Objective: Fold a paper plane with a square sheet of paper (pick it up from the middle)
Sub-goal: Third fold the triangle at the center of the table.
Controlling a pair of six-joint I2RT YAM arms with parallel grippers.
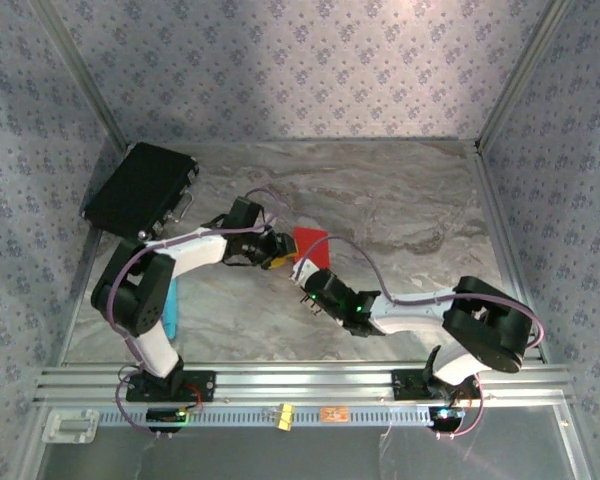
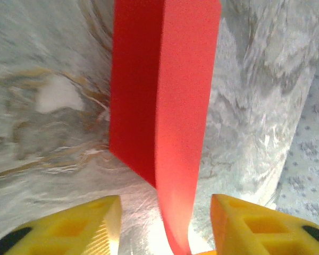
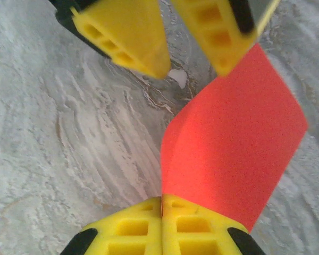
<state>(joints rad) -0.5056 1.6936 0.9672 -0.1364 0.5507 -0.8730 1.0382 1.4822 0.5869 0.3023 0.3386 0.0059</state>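
"What's the nearer arm doing with that paper?"

"The right gripper (image 3: 162,204) is clenched on one edge of the square sheet of paper (image 3: 234,149). Its fingers are pressed flat together with the red pinched in the seam. I'd say it's there to keep that side up so the sheet stands curved instead of lying flat."

"And the other one?"

"The left gripper (image 2: 165,201) faces it from about 10 o'clock and is released. Its yellow fingers (image 2: 85,226) stand apart with the upright sheet running between them, touching neither as far as I can tell. My guess is it's lined up to press in a crease."

"No plane yet, then?"

"No, I'd call this an early fold. The paper's bent, but there's no point and no ridge."

"Where is the paper on the table?"

"Near the middle, a shade toward 12 o'clock, between the two wrists. The table (image 1: 410,210) is glossy grey marble pattern and probably slick, which may be why one pincer anchors the paper."

"Anything farther back?"

"A black case (image 1: 140,185) in the 10 o'clock corner. Beyond that, pale flower-print walls (image 1: 300,60) close in three sides."
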